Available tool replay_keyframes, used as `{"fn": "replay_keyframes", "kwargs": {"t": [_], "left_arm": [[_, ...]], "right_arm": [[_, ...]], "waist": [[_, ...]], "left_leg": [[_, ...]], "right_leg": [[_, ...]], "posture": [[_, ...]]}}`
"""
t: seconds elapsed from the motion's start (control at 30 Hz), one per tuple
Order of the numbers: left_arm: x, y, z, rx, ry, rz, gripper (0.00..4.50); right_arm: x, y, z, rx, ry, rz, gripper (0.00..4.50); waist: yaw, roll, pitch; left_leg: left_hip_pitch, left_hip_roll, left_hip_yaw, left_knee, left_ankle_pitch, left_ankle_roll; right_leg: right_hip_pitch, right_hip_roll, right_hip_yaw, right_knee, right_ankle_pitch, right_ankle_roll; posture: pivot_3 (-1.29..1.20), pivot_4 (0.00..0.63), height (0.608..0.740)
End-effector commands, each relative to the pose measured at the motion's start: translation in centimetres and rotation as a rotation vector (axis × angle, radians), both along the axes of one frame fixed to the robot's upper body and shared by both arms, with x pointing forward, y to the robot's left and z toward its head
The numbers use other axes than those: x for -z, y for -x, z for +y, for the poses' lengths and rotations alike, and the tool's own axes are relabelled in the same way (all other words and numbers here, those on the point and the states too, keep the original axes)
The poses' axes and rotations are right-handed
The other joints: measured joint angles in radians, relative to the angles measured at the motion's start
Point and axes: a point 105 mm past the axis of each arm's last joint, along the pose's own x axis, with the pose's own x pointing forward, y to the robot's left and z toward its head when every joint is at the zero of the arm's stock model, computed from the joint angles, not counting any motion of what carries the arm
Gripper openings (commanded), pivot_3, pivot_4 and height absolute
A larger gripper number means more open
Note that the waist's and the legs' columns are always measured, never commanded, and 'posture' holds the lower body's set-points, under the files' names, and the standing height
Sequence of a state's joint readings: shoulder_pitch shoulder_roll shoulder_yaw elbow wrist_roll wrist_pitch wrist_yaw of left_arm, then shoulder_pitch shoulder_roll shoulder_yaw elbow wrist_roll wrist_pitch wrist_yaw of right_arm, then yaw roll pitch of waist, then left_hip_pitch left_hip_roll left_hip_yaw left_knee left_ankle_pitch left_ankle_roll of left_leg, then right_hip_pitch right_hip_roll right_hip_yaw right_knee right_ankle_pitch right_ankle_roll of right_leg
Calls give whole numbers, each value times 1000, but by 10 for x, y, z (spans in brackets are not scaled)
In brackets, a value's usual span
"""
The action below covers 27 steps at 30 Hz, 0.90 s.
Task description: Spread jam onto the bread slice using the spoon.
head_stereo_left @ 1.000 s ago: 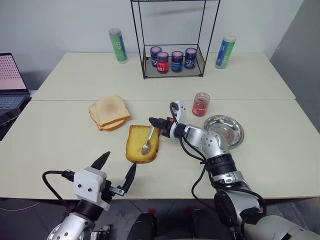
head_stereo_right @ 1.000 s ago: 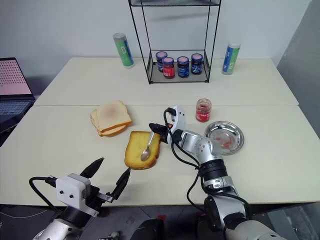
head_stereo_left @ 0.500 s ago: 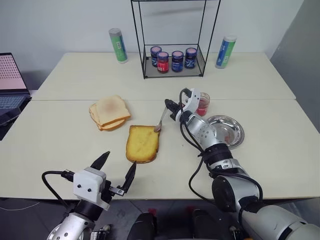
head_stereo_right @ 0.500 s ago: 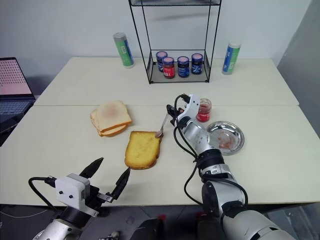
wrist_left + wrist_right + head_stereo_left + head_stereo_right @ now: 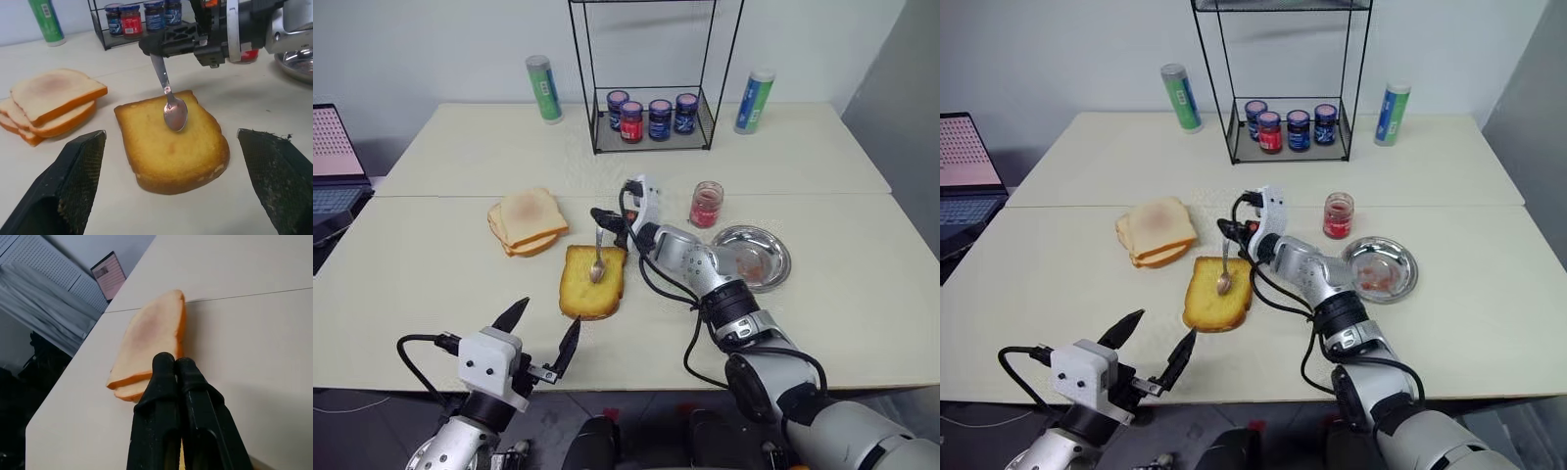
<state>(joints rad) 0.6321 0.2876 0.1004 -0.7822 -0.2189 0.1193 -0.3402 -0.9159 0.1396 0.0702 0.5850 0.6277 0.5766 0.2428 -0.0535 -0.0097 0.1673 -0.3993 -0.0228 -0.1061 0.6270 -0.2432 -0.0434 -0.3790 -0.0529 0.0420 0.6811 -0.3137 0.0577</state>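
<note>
- The table [image 5: 431,264] is the big cream surface everything sits on.
- At 12 o'clock on it there's a black wire rack [image 5: 651,108] with four dark jars [image 5: 651,117] lined up inside.
- Stack of pale slices [image 5: 527,220] at about 10 o'clock from the bread slice [image 5: 592,284], a little apart. The bread slice lies flat mid-table, long axis running near to far, rounded end toward the robot.
- Right gripper [image 5: 600,216] hovers just past the bread's far edge, pinched tight on the spoon [image 5: 597,259] handle. Spoon hangs handle up, bowl down at 6 o'clock, right over the slice; touching or not, can't tell.
- Left gripper [image 5: 540,338] is low at the near edge, fingers spread wide, holding nothing.
- Jam [image 5: 706,206] jar stands at 2 o'clock from the bread, beside a metal dish [image 5: 754,257].
</note>
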Motion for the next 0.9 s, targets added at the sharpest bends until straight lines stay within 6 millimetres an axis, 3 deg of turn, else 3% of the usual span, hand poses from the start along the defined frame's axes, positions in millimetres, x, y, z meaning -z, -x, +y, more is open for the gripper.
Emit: {"fn": "replay_keyframes", "kwargs": {"t": [0.03, 0.2, 0.4, 0.57, 0.73, 0.9], "left_arm": [[-8, 3, -4, 10, -2, -44, 4500], [2, 2, 1, 13, -4, -40, 4500], [12, 4, 9, 18, -8, -41, 4500], [15, 3, 14, 41, -5, -41, 4500], [9, -6, 16, 107, -10, -57, 4500], [-10, -24, -9, 315, 17, -48, 4500]], "right_arm": [[-9, 30, 50, -89, -140, 29, 32], [-17, 7, 44, 40, -56, -140, 32], [-28, -3, 23, 77, 53, -382, 32], [-48, -14, -5, 151, -66, -299, 32], [-65, -5, -30, 104, -214, -137, 32], [-100, 13, -71, 83, -356, -76, 32]], "waist": [[0, 0, 0], [-2, 0, 0], [-3, 0, 0], [1, 0, 0], [0, 0, 0], [4, 1, 0]], "left_leg": [[0, 0, 0, 0, 0, 0], [1, 0, 1, 0, 0, 0], [1, 0, 2, 0, 0, 0], [0, 0, 0, 0, 0, 0], [0, 0, -1, 0, 0, 0], [-1, 0, -2, 0, 0, 0]], "right_leg": [[0, 0, 0, 0, 0, 0], [0, 0, 0, 0, 0, 0], [0, 0, 0, 0, 0, 0], [0, 0, 0, 0, 0, 0], [-1, 0, 0, 0, 0, 0], [0, 0, -1, 1, 0, 0]], "posture": [[0, 150, 740], [0, 150, 740], [0, 150, 740], [0, 150, 740], [0, 150, 740], [0, 150, 740]]}}
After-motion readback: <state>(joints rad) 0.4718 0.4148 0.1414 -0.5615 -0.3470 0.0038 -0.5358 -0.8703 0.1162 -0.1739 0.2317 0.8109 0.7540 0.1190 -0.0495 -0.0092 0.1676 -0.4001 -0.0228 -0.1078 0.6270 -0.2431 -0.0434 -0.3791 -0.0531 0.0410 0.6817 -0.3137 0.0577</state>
